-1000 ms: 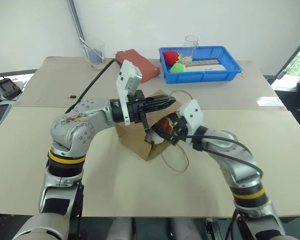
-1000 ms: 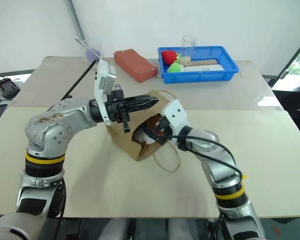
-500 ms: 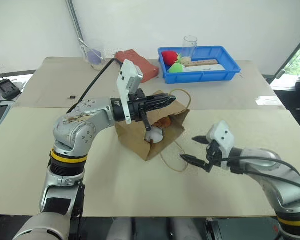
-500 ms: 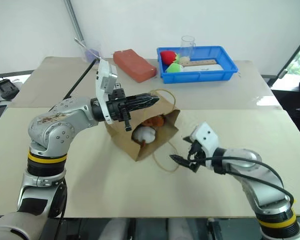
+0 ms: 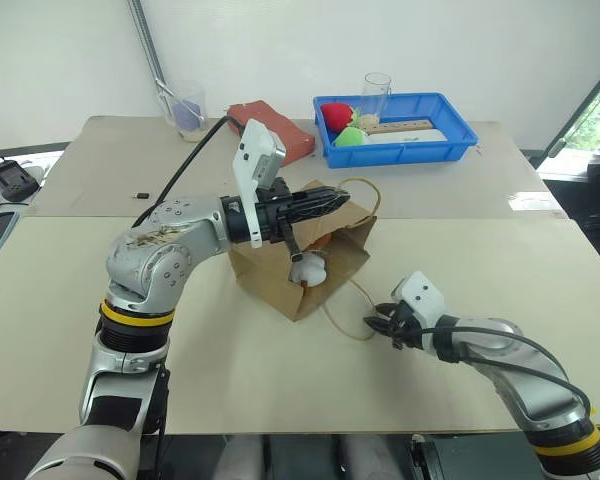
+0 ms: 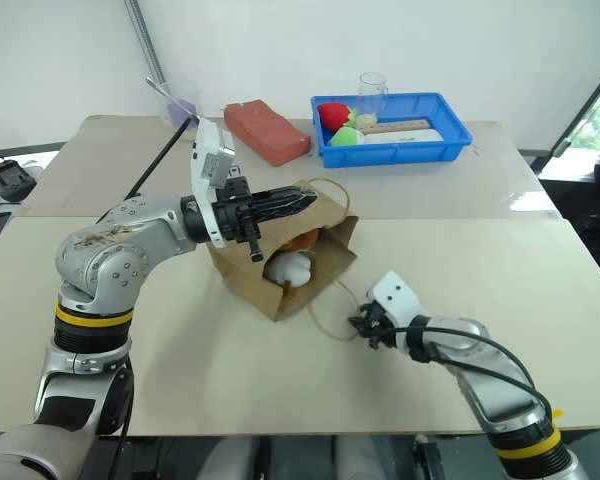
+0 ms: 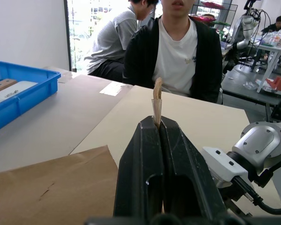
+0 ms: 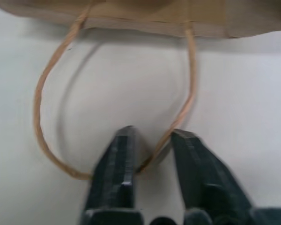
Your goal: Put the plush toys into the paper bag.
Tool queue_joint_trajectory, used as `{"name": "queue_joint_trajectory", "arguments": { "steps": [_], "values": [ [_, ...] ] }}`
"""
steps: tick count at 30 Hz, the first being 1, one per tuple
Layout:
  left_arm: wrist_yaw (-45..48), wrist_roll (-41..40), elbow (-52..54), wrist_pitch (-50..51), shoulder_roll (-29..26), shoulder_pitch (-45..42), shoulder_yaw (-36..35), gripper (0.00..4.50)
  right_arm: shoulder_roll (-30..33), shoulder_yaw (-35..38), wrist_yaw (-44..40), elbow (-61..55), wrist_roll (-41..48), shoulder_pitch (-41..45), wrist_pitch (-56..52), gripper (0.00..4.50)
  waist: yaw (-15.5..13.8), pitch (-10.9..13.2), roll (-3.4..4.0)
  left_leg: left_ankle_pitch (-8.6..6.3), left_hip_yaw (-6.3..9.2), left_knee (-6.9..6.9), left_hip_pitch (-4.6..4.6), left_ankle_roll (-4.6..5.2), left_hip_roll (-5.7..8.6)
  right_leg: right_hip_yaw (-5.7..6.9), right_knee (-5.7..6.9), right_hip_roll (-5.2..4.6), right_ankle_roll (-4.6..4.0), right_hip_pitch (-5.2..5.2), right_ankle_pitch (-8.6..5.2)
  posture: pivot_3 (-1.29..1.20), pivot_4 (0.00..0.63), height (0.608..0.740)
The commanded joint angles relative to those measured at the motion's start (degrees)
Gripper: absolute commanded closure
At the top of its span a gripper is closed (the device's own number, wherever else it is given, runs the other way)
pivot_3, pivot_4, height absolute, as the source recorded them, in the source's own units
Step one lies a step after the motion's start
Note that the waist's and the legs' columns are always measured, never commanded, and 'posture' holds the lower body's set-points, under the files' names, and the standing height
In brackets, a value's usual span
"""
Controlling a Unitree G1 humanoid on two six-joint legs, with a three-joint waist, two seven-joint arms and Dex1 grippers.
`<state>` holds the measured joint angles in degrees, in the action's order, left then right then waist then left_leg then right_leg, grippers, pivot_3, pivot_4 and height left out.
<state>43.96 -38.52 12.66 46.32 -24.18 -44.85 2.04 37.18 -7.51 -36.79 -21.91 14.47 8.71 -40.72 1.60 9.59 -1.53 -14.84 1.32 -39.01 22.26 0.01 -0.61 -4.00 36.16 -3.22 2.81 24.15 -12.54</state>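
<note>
The brown paper bag (image 5: 335, 262) lies on its side mid-table, mouth toward me. My left gripper (image 5: 346, 200) is shut on the bag's upper edge (image 7: 157, 93) and holds the mouth up. Inside lie the plush toys: the fluffy white one (image 5: 308, 270) in front and the brown-orange monkey (image 6: 301, 240) behind it. My right gripper (image 5: 372, 324) is low over the table at the bag's near handle loop (image 8: 44, 98). Its fingers (image 8: 124, 154) have closed in on either side of that rope, with a narrow gap still showing.
At the back stand a blue tray (image 5: 455, 143) with red and green items, a clear glass (image 5: 378, 88), a reddish block (image 5: 292, 138) and a plastic cup (image 5: 186, 108). A seated person (image 7: 178, 56) faces the table's right side.
My right gripper came out of the bag's mouth with nothing in it, dropped to the table by the handle loop, and its fingers closed from wide open. The left gripper kept still.
</note>
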Motion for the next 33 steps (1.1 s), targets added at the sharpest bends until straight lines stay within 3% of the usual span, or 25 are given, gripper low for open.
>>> {"name": "queue_joint_trajectory", "arguments": {
  "steps": [1, 8, 12, 19, 29, 30, 33],
  "values": [
    [0.47, 0.30, 1.08, -1.81, -0.75, -0.57, -1.12, 4.50, -0.99, 3.55, -0.55, -0.95, 3.71, 0.81, -3.28, 4.42, -0.07, 0.00, 0.00, 0.00, 0.00, 0.00, 0.01, 0.00, 0.00, 0.00, 0.00, 0.00, 0.00, 0.01, 0.00, 0.00, 0.150, 0.740],
    [3.84, 2.87, -5.24, -5.75, -4.38, -3.52, -2.31, 4.50, 1.37, 18.33, -5.75, -6.14, 21.18, 6.65, -13.56, 4.42, -0.15, 0.01, 0.00, 0.00, 0.00, -0.01, 0.04, 0.00, 0.01, -0.01, 0.01, -0.01, -0.01, 0.05, 0.01, 0.00, 0.150, 0.740],
    [8.66, 7.27, -14.89, -12.60, -7.17, -8.07, -1.96, 4.50, 4.11, 25.85, -4.71, -4.17, 30.96, 18.44, -20.07, 4.42, -0.14, 0.02, 0.01, 0.00, 0.00, 0.00, 0.04, 0.00, 0.00, 0.02, -0.01, 0.02, -0.02, 0.04, 0.01, 0.00, 0.150, 0.740],
    [14.89, 14.35, -34.77, -24.97, -6.17, -18.27, -0.85, 4.50, 5.55, 23.91, -2.13, -1.17, 32.94, 29.80, -21.32, 4.42, -0.76, 0.01, 0.01, -0.03, 0.00, 0.04, 0.24, 0.06, 0.03, 0.09, -0.14, -0.04, 0.00, 0.14, 0.00, 0.00, 0.150, 0.740],
    [18.47, 15.06, -34.82, -24.46, -3.05, -16.46, -1.05, 4.50, 2.39, 22.77, 4.49, -0.89, 34.71, 31.20, -24.51, 4.42, -0.81, 0.01, 0.01, -0.05, 0.07, -0.02, 0.75, 0.09, 0.10, 0.16, 0.01, -0.16, 0.08, 0.47, 0.04, 0.00, 0.150, 0.740],
    [17.98, 15.02, -34.89, -23.52, -3.21, -16.59, -1.44, 4.20, 2.32, 22.73, 4.86, -1.03, 34.97, 31.37, -24.62, 3.83, -0.78, 0.01, 0.01, -0.05, 0.08, -0.02, 0.78, 0.10, 0.10, 0.16, 0.02, -0.15, 0.08, 0.51, 0.04, 0.00, 0.150, 0.740],
    [18.11, 14.75, -34.31, -22.10, -4.12, -16.54, -2.31, 3.13, 2.18, 22.86, 5.77, -1.61, 36.36, 31.80, -25.03, 2.90, -0.62, 0.01, 0.01, -0.04, 0.07, -0.04, 0.84, 0.10, 0.09, 0.16, 0.07, -0.15, 0.07, 0.62, 0.04, 0.00, 0.150, 0.740]
  ]
}}
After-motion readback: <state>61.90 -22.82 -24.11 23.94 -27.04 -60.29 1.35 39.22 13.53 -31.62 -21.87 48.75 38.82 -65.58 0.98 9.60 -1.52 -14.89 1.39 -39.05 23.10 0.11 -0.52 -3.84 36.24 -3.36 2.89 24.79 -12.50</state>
